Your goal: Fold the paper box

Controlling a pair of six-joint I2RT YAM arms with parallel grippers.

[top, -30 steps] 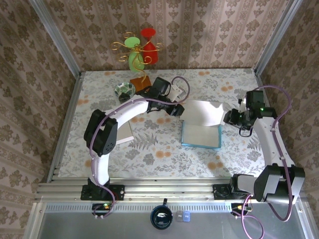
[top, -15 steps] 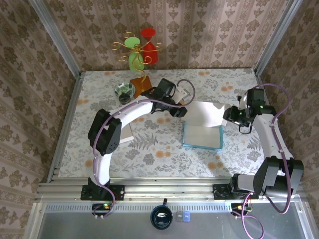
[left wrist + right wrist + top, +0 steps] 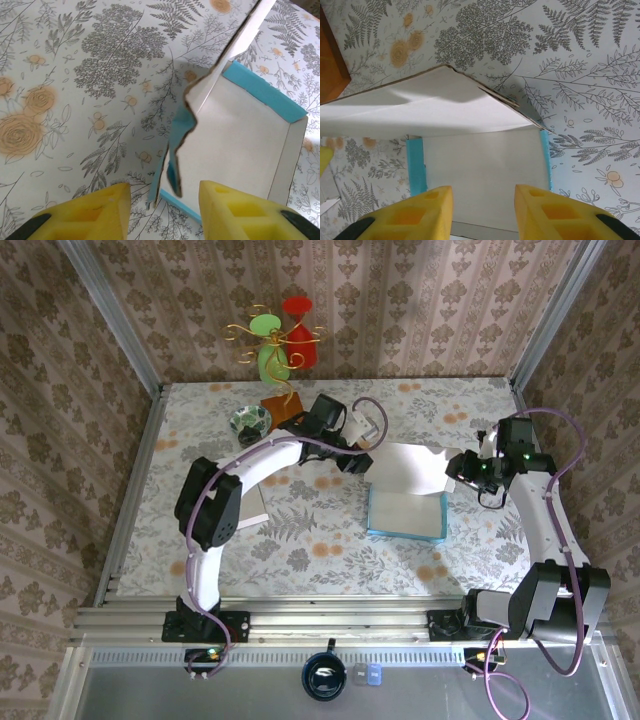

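The paper box point(image 3: 405, 512) lies open in the middle of the table, white inside with blue walls, and its white lid flap point(image 3: 412, 465) is raised at the far side. My left gripper point(image 3: 360, 462) hovers at the box's left edge. In the left wrist view it point(image 3: 164, 194) is open, and the ragged blue side flap point(image 3: 176, 150) hangs in the gap, touching neither finger. My right gripper point(image 3: 462, 472) hovers at the right edge. In the right wrist view it point(image 3: 483, 196) is open above the box floor point(image 3: 480, 155), with the lid flap point(image 3: 420, 107) ahead.
At the back left stand a wire ornament with red and green cones point(image 3: 280, 340) on an orange-brown base point(image 3: 283, 406) and a small bowl point(image 3: 250, 421). A white card point(image 3: 252, 520) lies by the left arm. Metal rails and papered walls fence the table.
The left gripper has barely moved beside the box's left flap. The right gripper has edged slightly farther back. Both pairs of jaws have narrowed a little. The box has stayed in place.
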